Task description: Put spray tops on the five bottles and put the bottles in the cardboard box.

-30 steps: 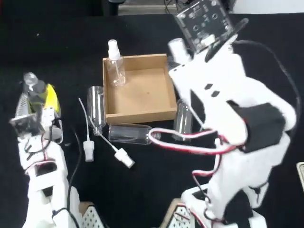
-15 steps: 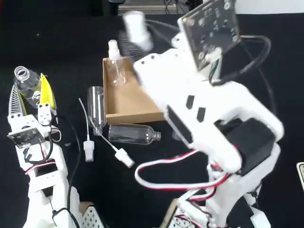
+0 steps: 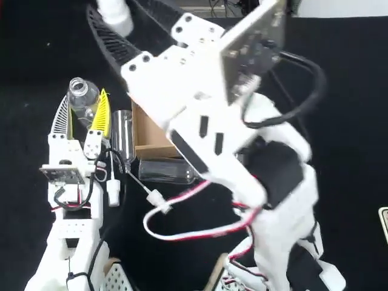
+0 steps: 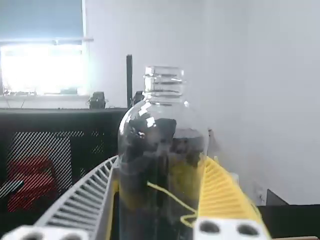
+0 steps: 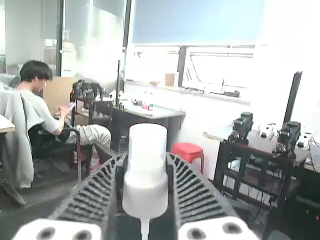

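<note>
Left end effector (image 3: 82, 108) is clenched on a clear bottle (image 3: 80, 94). The grey finger (image 4: 85, 192) and yellow finger (image 4: 220, 192) press its two sides. The bottle (image 4: 162, 165) stands upright in the grasp with its threaded neck bare and uncapped.

Just right of it on the black surface (image 3: 36, 54), one empty bottle (image 3: 122, 136) lies beside the left wall of the cardboard box (image 3: 145, 130). Most of the box is hidden under the right arm. Near the left arm, a loose spray top (image 3: 113, 193) lies with its dip tube pointing away. A second loose spray top (image 3: 156, 197) lies right of it, tube angled up-left. Another empty bottle (image 3: 163, 171) lies on its side along the front of the box, its right end covered by the arm.

Right end effector (image 3: 115, 12) is raised well off the surface, above and slightly right of the held bottle and not touching it. It's grasping a white spray top (image 3: 114, 18) between black ribbed fingers (image 5: 95, 192). In the right wrist view the top (image 5: 145, 170) sits centred between them, with the dip tube (image 5: 144, 232) hanging straight down.
</note>
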